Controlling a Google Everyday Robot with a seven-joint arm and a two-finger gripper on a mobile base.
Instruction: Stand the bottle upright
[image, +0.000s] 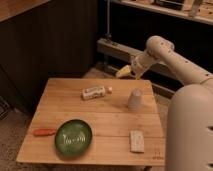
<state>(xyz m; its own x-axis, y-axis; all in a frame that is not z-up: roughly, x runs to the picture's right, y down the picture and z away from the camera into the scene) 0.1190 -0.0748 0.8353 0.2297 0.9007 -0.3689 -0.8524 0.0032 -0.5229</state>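
The bottle (95, 92) lies on its side on the far middle of the wooden table (105, 120), cream-yellow label along its body and its white cap pointing right. My gripper (122, 72) hangs above the table's far edge, up and to the right of the bottle and apart from it, at the end of the white arm (170, 55) reaching in from the right.
A white tapered cup (135, 98) stands right of the bottle. A green plate (73, 138) sits at the front left with an orange-red object (44, 132) beside it. A flat pale block (136, 140) lies at the front right. A metal shelf rail (125, 50) runs behind the table.
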